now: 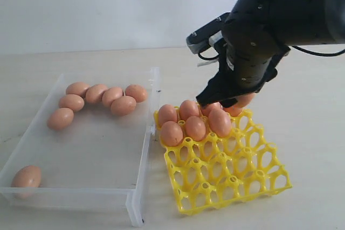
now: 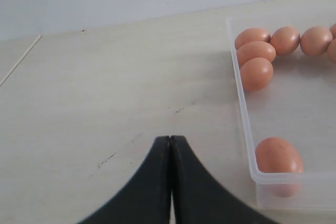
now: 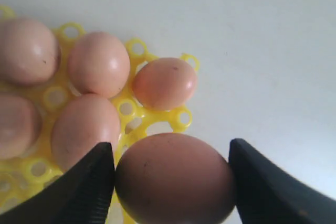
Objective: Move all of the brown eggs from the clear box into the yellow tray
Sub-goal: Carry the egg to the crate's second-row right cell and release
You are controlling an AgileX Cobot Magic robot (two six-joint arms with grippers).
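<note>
Between the black fingers (image 3: 79, 192) of the right gripper (image 3: 170, 153), a smooth brown egg (image 3: 176, 182) is clamped end to end, long axis across the jaws, right above the far side of the glossy yellow tray (image 1: 233, 179). Beyond it, filled cups. Farther off, loose brown eggs (image 1: 123, 105) wait in the frosted clear box (image 1: 144, 149), with the left gripper (image 2: 170, 145) pinched shut outside its wall.

The right gripper (image 1: 216, 101) hides parts of brown eggs (image 1: 246, 99) in the yellow tray (image 1: 233, 182). The left wrist view cuts off the clear box (image 2: 242, 103).
</note>
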